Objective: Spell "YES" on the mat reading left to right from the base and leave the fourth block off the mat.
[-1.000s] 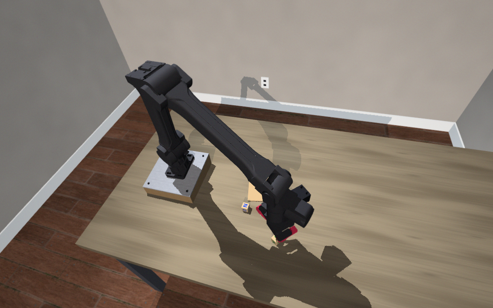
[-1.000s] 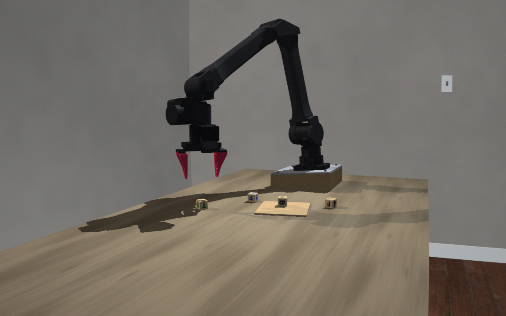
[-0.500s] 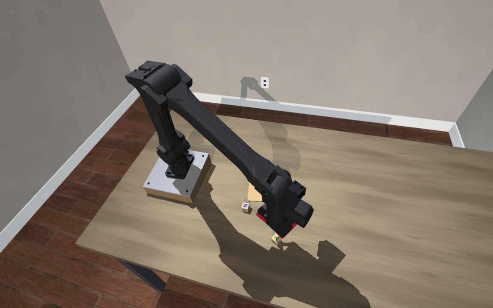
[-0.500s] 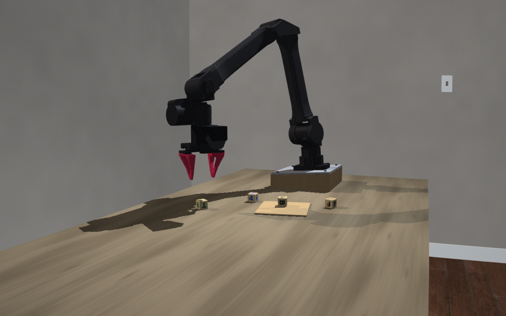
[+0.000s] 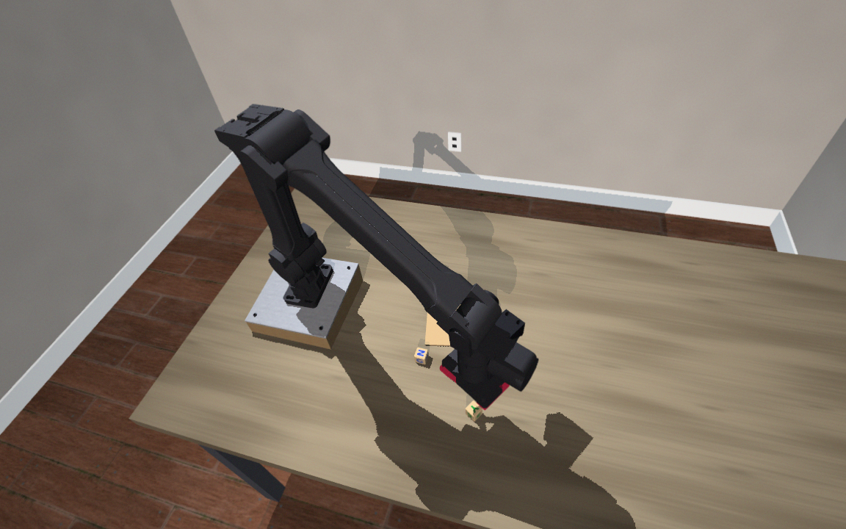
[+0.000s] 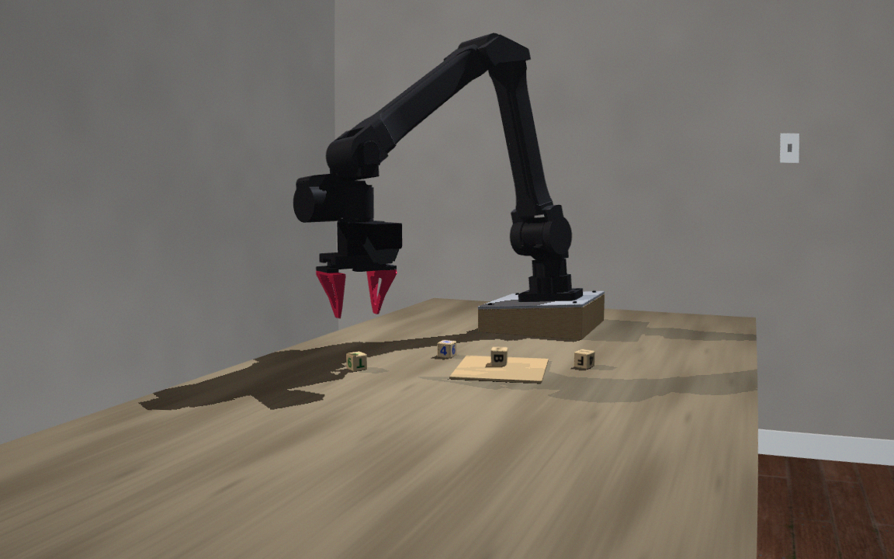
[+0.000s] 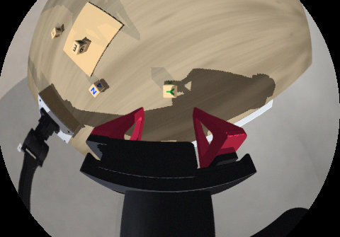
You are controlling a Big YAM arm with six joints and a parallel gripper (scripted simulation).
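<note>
Table (image 5: 610, 342) (image 6: 436, 445) (image 7: 219, 28) across frame. Claw (image 6: 357, 315) (image 7: 168, 111) spread, nothing pinched, above table, lower center in wrist view. Mat (image 5: 436, 332) (image 6: 471, 373) (image 7: 106, 35) upper left there, E block (image 6: 499, 356) (image 7: 80, 47) on it. Y block (image 5: 473, 411) (image 6: 356, 361) (image 7: 170, 91) on table, ahead of claw, between fingertip lines.

most of the mat (image 5: 437, 333) hidden behind the arm from above, far block's (image 7: 57, 32) top letter too small to read

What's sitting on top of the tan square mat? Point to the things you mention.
On the flat tan mat (image 5: 437, 332) (image 6: 478, 372) (image 7: 106, 30) stands one wooden cube (image 6: 499, 356) (image 7: 80, 47), E up. The mat under it is covered.
</note>
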